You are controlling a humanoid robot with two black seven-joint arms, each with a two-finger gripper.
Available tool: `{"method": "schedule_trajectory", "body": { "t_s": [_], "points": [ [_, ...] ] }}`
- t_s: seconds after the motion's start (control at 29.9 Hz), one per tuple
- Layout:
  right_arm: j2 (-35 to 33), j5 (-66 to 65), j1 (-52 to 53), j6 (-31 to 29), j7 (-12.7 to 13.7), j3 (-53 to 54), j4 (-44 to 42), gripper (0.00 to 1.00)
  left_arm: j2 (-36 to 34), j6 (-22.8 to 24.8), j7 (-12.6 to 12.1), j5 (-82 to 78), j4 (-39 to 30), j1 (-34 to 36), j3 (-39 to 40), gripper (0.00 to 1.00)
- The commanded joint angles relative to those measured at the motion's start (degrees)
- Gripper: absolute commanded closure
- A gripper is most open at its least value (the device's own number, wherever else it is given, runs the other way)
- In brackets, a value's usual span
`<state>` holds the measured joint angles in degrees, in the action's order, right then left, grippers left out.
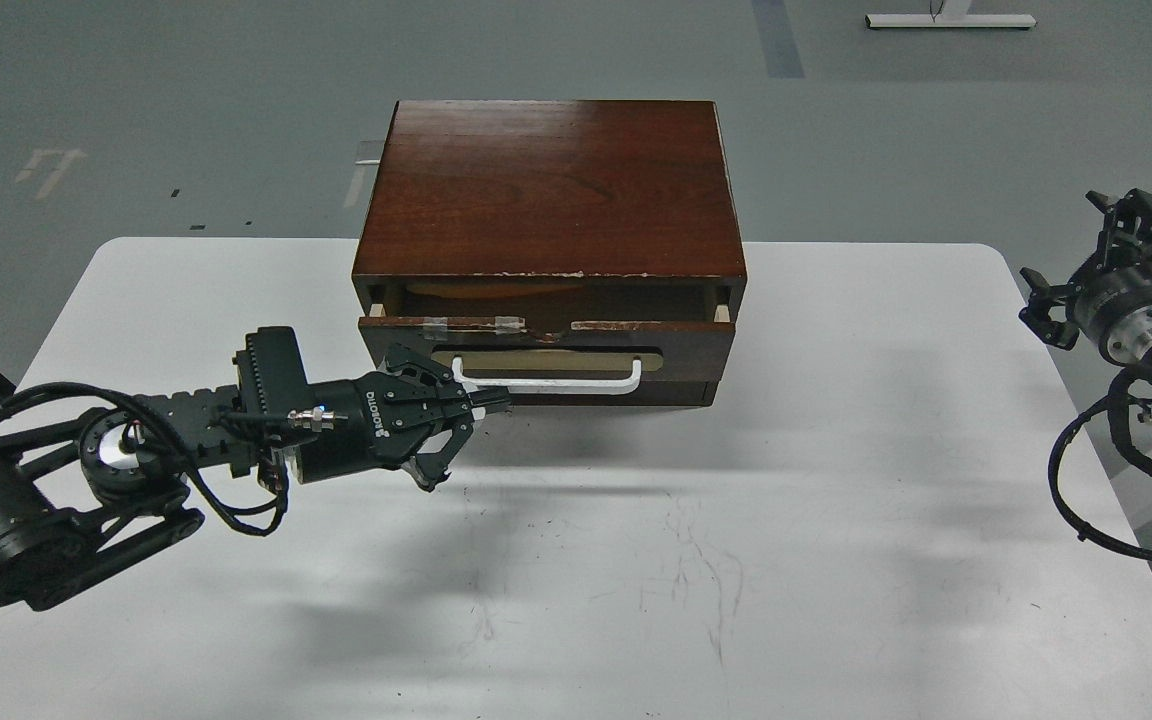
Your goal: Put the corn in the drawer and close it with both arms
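The drawer (681, 345) is pushed almost fully into the dark wood cabinet (546, 190); only a narrow gap shows above its chipped, taped top edge. The corn (496, 291) shows only as a dim yellow-brown strip in that shadowed gap, at its left half. My left gripper (489, 402) is shut, its fingertips against the drawer front just under the left end of the white bar handle (556, 381). My right gripper (1086, 262) is open and empty, off the table's right edge, far from the drawer.
The cabinet stands at the far middle of the white table (836, 480). A plain dark panel (676, 392) lies below the drawer. Black cables (1086, 500) hang from the right arm past the table's right edge. Grey floor lies beyond.
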<state>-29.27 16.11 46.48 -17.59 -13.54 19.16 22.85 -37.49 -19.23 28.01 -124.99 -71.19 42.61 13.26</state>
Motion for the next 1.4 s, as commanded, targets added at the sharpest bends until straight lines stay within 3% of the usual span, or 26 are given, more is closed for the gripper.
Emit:
{"method": "schedule_trajectory", "body": {
  "t_s": [0.0,0.74,0.77,0.8,0.84,0.87,0.9,1.1,1.17,1.3,1.37],
  "points": [
    [-0.08,0.06,0.01,0.01,0.01,0.00,0.00,0.00,0.92,-0.02,-0.01,-0.01,1.67,0.72,0.01,1.00],
    [-0.08,-0.02,-0.60,0.01,0.01,0.00,0.00,0.00,5.76,-1.07,-0.01,-0.01,7.83,3.80,-0.16,1.00],
    [-0.08,-0.03,-0.60,0.01,0.01,0.00,0.00,0.00,5.32,-1.24,-0.01,-0.01,7.04,3.63,-0.60,0.90],
    [-0.08,-0.03,-0.69,-0.08,0.01,0.00,-0.09,0.00,4.97,-1.25,-0.01,-0.01,6.42,3.54,-0.69,0.70],
    [-0.08,-0.03,-0.69,-0.08,0.01,-0.08,-0.09,0.00,4.45,-1.25,-0.01,0.19,4.16,3.19,-0.87,0.30],
    [-0.08,-0.03,-0.69,-0.08,0.01,-0.08,-0.09,0.00,4.09,-1.25,-0.01,1.58,2.65,3.01,-0.95,0.16],
    [-0.08,-0.03,-0.69,-0.08,0.01,-0.08,-0.09,0.00,3.48,-1.25,-0.01,2.99,1.16,2.84,-0.96,0.10],
    [-0.08,-0.03,-0.69,-0.08,0.10,-0.17,-0.09,0.00,-7.24,-0.98,-0.01,8.44,-15.36,1.87,-3.86,0.02],
    [0.00,-0.03,-0.60,-0.08,0.09,-0.09,0.00,0.00,-10.58,-0.98,-0.01,19.27,-20.28,2.65,-2.46,0.02],
    [0.00,-0.03,-0.25,-0.08,0.01,0.00,0.00,0.00,-8.84,1.38,-0.01,49.34,-19.78,5.64,6.93,0.02],
    [0.44,-0.03,0.10,-0.17,-0.34,0.09,0.44,0.00,-7.78,11.00,-0.01,75.82,-10.87,9.93,13.43,0.02]
  ]
}}
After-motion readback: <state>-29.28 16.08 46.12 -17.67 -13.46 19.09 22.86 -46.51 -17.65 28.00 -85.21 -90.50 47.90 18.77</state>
